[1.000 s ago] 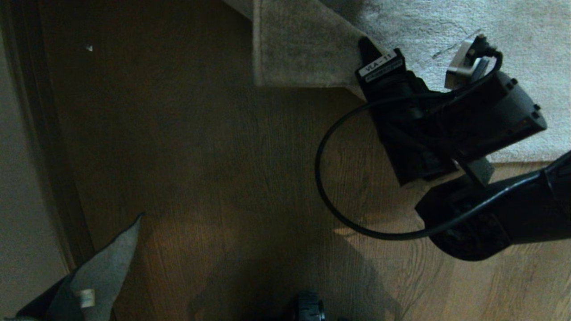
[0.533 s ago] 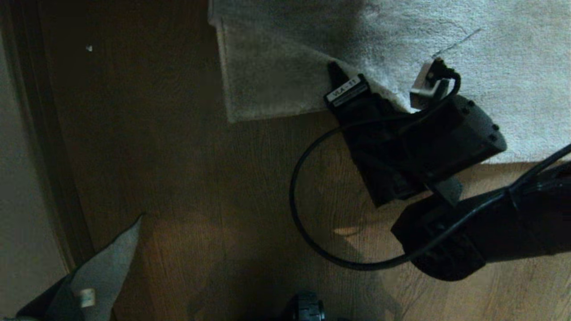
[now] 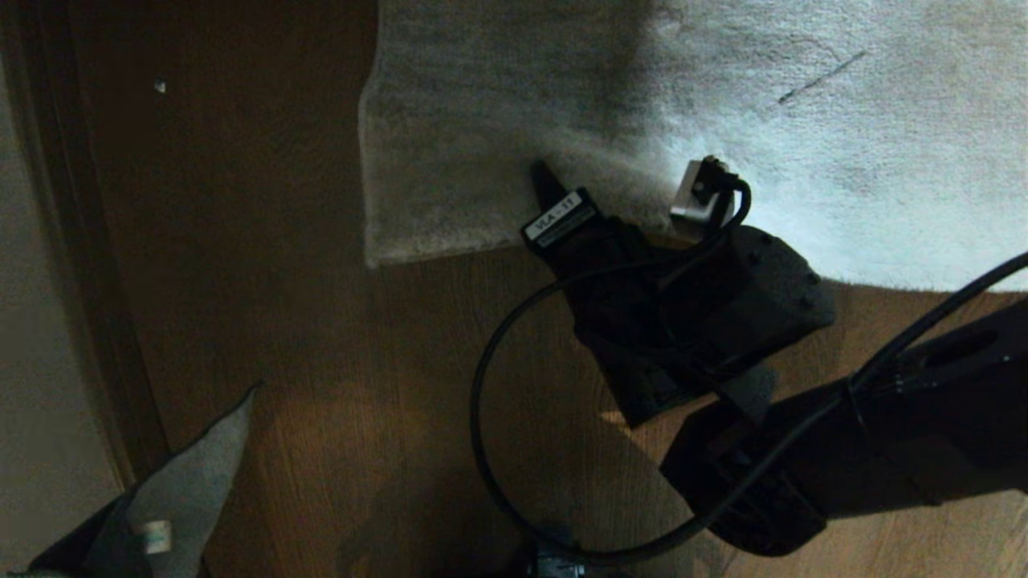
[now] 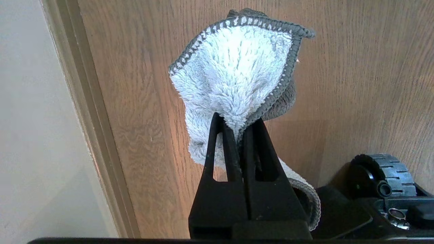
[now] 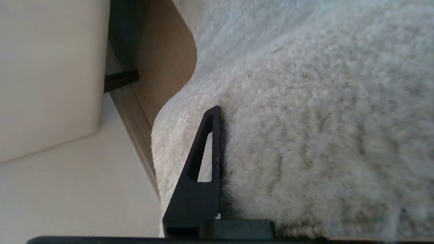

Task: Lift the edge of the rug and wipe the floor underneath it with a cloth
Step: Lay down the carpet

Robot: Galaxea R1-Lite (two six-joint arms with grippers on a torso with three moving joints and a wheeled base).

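Now, at the far left of the head view a pale wall (image 3: pixel 32 337) and a dark skirting strip (image 3: pixel 80 265) run beside the floor (image 3: pixel 265 241), brown wood-grain planks. Low in that corner the cloth (image 3: pixel 189 474) sticks up as a grey point, with a small whitish tag (image 3: pixel 152 536) near its base. The left wrist view shows it close: the left gripper (image 4: pixel 239 127) has its two black fingers (image 4: pixel 217 159) pressed together on a fold of the fluffy pale cloth (image 4: pixel 234 74), whose darker stitched border curls round the top. The cloth hangs above the planks, with the skirting to one side and a ribbed black wheel (image 4: pixel 390 169) of the base nearby.

Further right in the head view, the rug edge (image 3: pixel 418 253) is held up off the floor with its square corner towards the wall and the pale plush spreading away to the right. The right gripper (image 3: pixel 554 189) sits at that border, its dark tip over the pile and a white label (image 3: pixel 560 218) just behind it; a black cable (image 3: pixel 482 417) loops from the wrist. From the right wrist view, one black finger (image 5: pixel 203 159) lies against the top of the rug (image 5: pixel 305 135) and the pile bulges up beside it. The other finger is hidden by the rug, so the jaws look closed down on the rug's border.
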